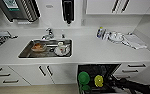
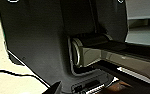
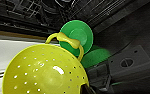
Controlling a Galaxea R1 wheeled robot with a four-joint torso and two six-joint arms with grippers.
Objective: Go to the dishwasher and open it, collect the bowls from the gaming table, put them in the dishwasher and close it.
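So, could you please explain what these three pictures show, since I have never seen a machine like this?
It is a wheeled robot with two arms. One picture comes from a camera on its head, looking down at a white kitchen counter with a sink holding dishes, and the open dishwasher below. The other two come from cameras on its wrists. The left one shows mostly the robot's own dark body. The right one looks into the dishwasher: a yellow perforated bowl sits very close, probably held by the right arm, with a green bowl standing on edge behind it and another green one lower.
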